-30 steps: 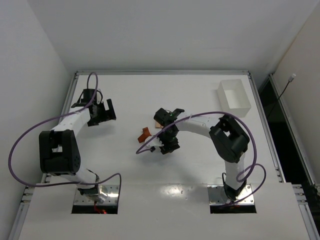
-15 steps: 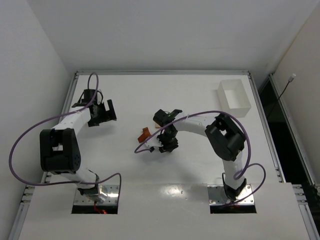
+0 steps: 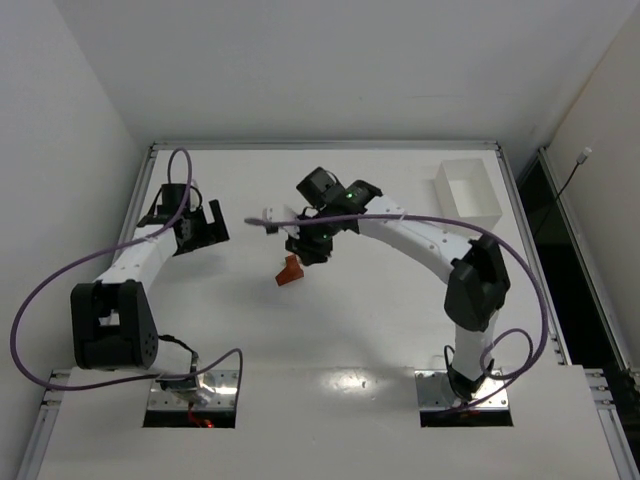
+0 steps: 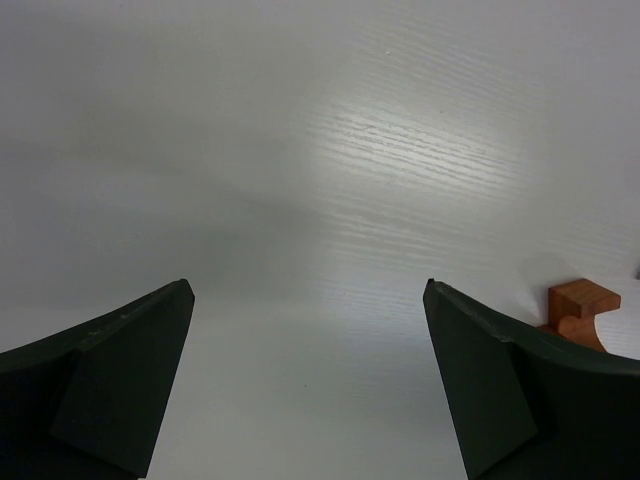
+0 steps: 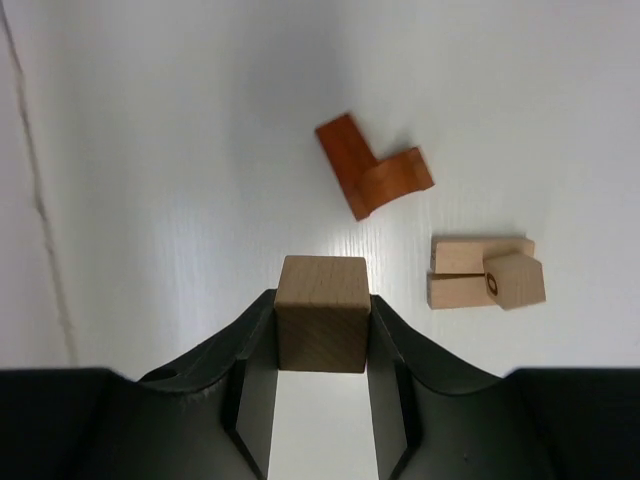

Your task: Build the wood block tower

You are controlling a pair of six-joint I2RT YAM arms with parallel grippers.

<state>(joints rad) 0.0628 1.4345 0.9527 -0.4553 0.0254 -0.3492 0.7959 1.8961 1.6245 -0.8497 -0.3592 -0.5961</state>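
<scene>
right gripper (image 5: 322, 345) clenched on tan cube (image 5: 322, 300), pinched by opposite faces, likely to set it down square | red block (image 5: 372, 178) just ahead, tan pair (image 5: 485, 272) ahead-right, no tower yet | left gripper (image 4: 305, 390) released, empty, well aside

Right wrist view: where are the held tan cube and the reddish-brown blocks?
tan cube (image 5: 322, 305), right wrist view, middle of its near face.
reddish-brown blocks (image 5: 366, 176), right wrist view, where the two pieces meet.
</scene>
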